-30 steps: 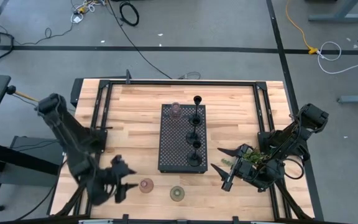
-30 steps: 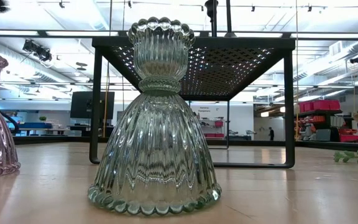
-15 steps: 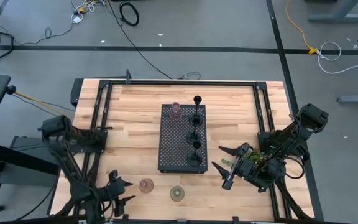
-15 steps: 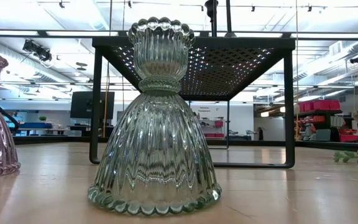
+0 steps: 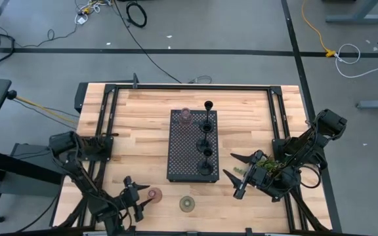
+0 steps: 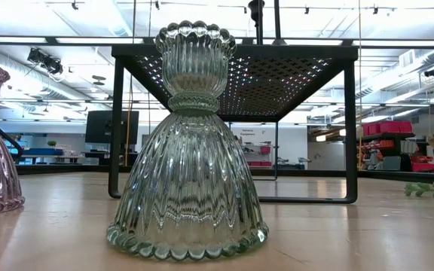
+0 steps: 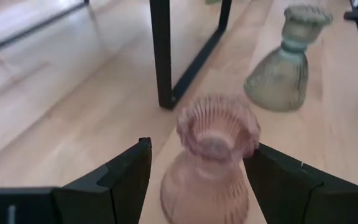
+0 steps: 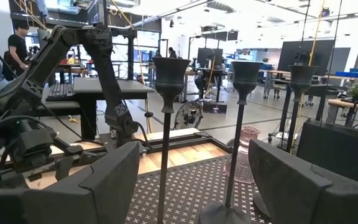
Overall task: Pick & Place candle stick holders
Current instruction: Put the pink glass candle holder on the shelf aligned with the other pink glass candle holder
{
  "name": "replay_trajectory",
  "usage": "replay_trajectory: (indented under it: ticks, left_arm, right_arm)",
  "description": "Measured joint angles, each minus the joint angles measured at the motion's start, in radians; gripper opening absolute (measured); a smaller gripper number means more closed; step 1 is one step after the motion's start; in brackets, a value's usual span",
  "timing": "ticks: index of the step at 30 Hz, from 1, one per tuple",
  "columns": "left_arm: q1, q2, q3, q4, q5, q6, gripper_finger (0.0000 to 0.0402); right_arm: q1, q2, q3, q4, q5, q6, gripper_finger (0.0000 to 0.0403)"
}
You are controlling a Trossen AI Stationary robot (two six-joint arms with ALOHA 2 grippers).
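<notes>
A pinkish glass holder (image 5: 154, 195) stands on its wide base near the table's near edge, and a green one (image 5: 188, 204) stands to its right. My left gripper (image 5: 138, 198) is open, with one finger on each side of the pinkish holder (image 7: 211, 155) and a gap showing. Several thin black stemmed holders (image 5: 205, 143) and another pinkish glass (image 5: 186, 116) stand on the black perforated tray (image 5: 182, 154). My right gripper (image 5: 239, 176) is open and empty, right of the tray.
The tray stands on thin black legs (image 7: 162, 56) just beyond the pinkish holder. A green plant sprig (image 5: 268, 167) lies by my right arm. Black frame rails (image 5: 107, 118) run along the table's sides. In the low view the green holder (image 6: 188, 143) stands close before the tray.
My left gripper has gone down toward the table's near edge, then right toward the pinkish glass holder, until its open fingers stand on either side of it. The holder has not moved.
</notes>
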State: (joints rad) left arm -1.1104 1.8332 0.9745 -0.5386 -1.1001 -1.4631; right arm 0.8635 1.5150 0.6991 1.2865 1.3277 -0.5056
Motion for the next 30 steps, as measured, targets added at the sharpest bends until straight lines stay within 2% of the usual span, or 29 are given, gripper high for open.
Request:
replay_trajectory:
  ticks: [2, 5, 8, 11, 15, 24, 30]
  left_arm:
    - [0.012, 0.0, 0.0, 0.01, -0.01, 0.016, 0.0254]
    - [0.029, 0.0, 0.0, 0.008, 0.03, 0.018, 0.025]
    - [0.041, 0.004, 0.0, 0.031, 0.015, 0.024, 0.0232]
    - [0.049, 0.011, 0.0, 0.053, 0.004, 0.054, 0.02]
    - [0.06, 0.014, 0.0, 0.059, 0.019, 0.061, 0.0135]
    - [0.06, 0.014, 0.0, 0.074, 0.021, 0.043, 0.0133]
    - [0.057, -0.035, 0.0, 0.075, 0.069, 0.026, 0.0133]
  right_arm:
    - [0.0, 0.0, 0.0, 0.0, 0.0, 0.0, 0.0299]
    - [0.0, 0.0, 0.0, -0.003, 0.0, 0.0, 0.0299]
    - [0.0, 0.0, 0.0, -0.017, 0.0, 0.002, 0.0299]
    - [0.0, 0.0, 0.0, -0.03, 0.0, 0.02, 0.0299]
    - [0.0, 0.001, 0.0, -0.045, 0.001, 0.031, 0.0299]
    - [-0.001, 0.001, 0.0, -0.057, 0.0, 0.053, 0.0299]
    - [-0.001, 0.001, 0.0, -0.058, 0.001, 0.053, 0.0299]
